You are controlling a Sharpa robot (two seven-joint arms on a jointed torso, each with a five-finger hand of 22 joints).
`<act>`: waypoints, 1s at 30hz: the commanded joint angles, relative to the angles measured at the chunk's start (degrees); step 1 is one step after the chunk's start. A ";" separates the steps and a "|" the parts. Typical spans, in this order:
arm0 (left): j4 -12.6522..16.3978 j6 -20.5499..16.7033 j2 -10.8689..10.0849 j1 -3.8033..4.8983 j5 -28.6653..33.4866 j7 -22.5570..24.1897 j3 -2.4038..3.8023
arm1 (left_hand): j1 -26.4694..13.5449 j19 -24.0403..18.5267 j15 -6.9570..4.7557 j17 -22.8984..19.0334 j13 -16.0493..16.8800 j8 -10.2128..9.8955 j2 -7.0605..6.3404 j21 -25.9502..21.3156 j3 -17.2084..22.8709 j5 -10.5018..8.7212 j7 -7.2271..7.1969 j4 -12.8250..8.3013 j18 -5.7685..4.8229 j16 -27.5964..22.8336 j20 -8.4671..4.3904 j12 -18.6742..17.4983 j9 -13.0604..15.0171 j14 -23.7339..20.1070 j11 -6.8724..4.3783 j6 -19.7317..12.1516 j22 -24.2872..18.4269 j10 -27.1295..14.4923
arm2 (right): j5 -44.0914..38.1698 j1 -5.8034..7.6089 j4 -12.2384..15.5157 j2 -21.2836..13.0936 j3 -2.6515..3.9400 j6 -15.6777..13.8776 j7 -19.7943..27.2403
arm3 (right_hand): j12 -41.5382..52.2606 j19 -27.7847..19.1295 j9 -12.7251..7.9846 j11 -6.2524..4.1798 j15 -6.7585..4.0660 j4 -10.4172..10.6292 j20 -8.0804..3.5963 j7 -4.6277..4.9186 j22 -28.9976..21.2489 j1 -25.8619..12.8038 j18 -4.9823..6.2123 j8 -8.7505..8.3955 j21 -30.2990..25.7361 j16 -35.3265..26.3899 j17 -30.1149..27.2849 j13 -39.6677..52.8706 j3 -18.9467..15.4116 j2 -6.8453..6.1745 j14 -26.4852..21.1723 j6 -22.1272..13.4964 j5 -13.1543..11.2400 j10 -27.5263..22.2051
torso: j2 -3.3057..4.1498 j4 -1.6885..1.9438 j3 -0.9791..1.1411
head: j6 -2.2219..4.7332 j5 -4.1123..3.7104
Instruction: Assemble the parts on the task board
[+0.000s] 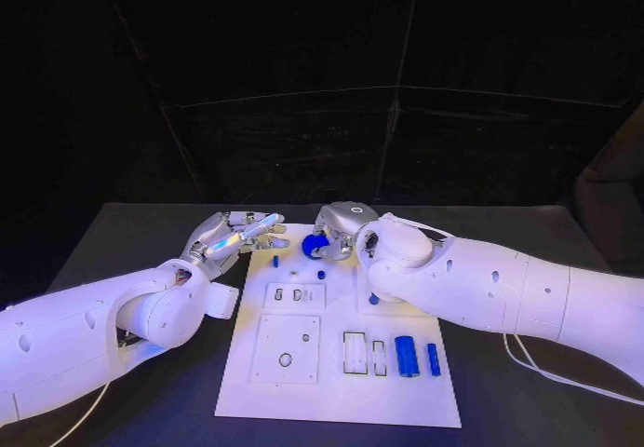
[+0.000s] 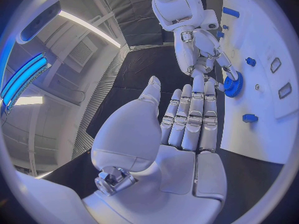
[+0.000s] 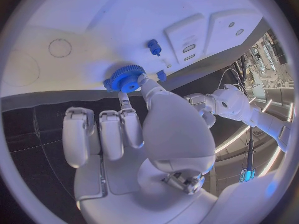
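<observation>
One blue gear [image 3: 127, 77] is what I am working with, and my right robot hand [image 1: 339, 233] has it pinched at its toothed rim between thumb and fingertips, right at the far edge of the task board [image 1: 336, 396]. In the right wrist view the gear sits just past my fingertips, over the board's edge where white plate meets black counter [image 1: 530, 410]. I judge it a light, stiff plastic piece; the teeth give some bite, but the rim is thin, so a pinch across the rim looks right to me, kept level so the bore can meet its peg. It could slip sideways if I squeeze unevenly.

My left robot hand [image 1: 239, 233] hovers just beside the right one, fingers straight, close together and holding nothing; its fingertips do not touch the board.

Nearer to me than the hands, small blue pegs [image 1: 322, 275] stand on the board, and further back toward my body two blue cylinders [image 1: 406, 356] lie beside rectangular slots [image 1: 355, 353]. A raised panel with a hole [image 1: 286, 358] sits on the left hand's side. The counter is matte black and flat; the room beyond is dark, with black draping behind.
</observation>
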 commanded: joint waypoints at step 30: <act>-0.10 0.83 -0.27 0.11 -0.20 0.00 0.04 | 0.09 0.04 0.09 0.15 -0.01 -0.26 0.75 -0.30 0.01 -0.07 0.06 -0.52 0.42 -0.35 0.30 -0.32 0.02 -0.10 0.23 0.27 -0.12 0.07 | 19.79 -0.09 9.44 -15.79 -0.07 -9.03 17.57 | -1.78 -0.21 0.19 0.70 0.76 6.21 1.06 0.42 4.84 2.96 -0.38 0.47 -0.78 -0.41 3.79 5.85 -8.06 -0.14 3.78 -1.89 3.49 0.24 | -0.37 -0.43 0.02 | 0.40 -0.86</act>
